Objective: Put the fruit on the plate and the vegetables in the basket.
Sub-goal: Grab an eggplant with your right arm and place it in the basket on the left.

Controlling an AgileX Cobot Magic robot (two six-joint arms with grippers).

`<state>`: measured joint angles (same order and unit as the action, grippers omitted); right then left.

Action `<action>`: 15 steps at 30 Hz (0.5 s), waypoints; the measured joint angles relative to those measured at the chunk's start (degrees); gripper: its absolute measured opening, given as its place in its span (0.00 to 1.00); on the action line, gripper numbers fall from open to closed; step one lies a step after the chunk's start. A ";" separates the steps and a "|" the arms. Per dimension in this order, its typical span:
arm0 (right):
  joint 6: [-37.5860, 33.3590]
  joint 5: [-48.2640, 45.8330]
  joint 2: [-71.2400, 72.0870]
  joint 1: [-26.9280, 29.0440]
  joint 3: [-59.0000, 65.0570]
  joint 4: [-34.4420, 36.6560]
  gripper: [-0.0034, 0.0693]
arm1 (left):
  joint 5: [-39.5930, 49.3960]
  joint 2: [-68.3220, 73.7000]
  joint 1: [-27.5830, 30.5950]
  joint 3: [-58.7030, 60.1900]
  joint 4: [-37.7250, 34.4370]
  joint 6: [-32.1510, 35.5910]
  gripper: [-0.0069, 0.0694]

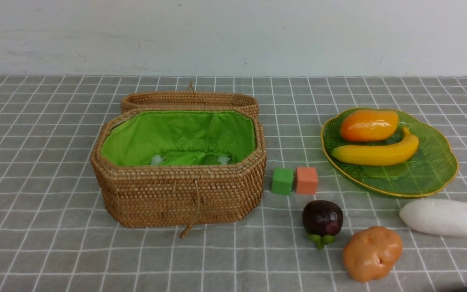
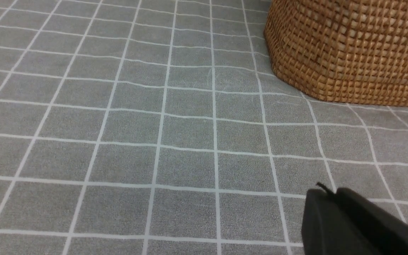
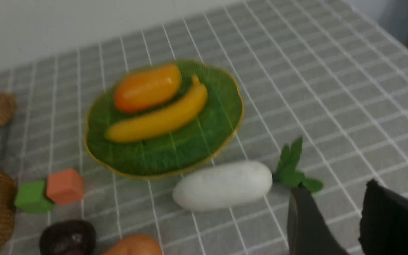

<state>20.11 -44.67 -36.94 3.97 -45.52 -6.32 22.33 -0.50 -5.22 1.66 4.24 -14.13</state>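
On the grey checked worktop, the brown woven rattan basket with bright green cloth lining stands open, left of centre. Its woven lid sits just behind it, on the far side. A light-green shape lies at the basket's bottom, too hidden to identify.

To the right, the leaf-shaped translucent green glass plate carries the orange-yellow mango, with the curved yellow banana just beside it on the near side. The round dark-purple mangosteen, the orange-brown lumpy potato and the white oblong radish lie on the cloth, nearer than the plate. A small green cube and a small orange cube touch each other between basket and plate.

The left pincer is clenched on nothing, over bare cloth near the basket's wall. The right pincer is released and empty, near the radish's leafy end.
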 joint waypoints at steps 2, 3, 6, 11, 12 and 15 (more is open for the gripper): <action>2.11 -1.69 -4.62 0.00 0.06 1.12 0.38 | 0.00 0.00 0.00 0.00 0.00 0.00 0.13; 2.53 -2.24 -5.98 0.00 0.06 1.50 0.38 | 0.00 0.00 0.00 0.00 0.00 0.00 0.13; 2.97 -4.05 -10.77 0.00 0.11 4.15 0.38 | 0.00 0.00 0.00 0.00 0.00 0.00 0.13; 5.76 -7.83 -18.36 0.00 1.02 8.74 0.39 | 0.00 0.00 0.00 0.00 0.00 0.00 0.13; 6.14 -7.99 -18.68 0.00 1.02 8.90 0.39 | 0.00 0.00 0.00 0.00 0.00 0.00 0.13; 13.38 -9.11 -22.86 0.00 2.18 10.21 0.44 | 0.00 0.00 0.00 0.00 0.06 0.00 0.14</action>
<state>33.48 -53.78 -59.81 3.97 -43.34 3.89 22.33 -0.50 -5.22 1.66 4.30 -14.13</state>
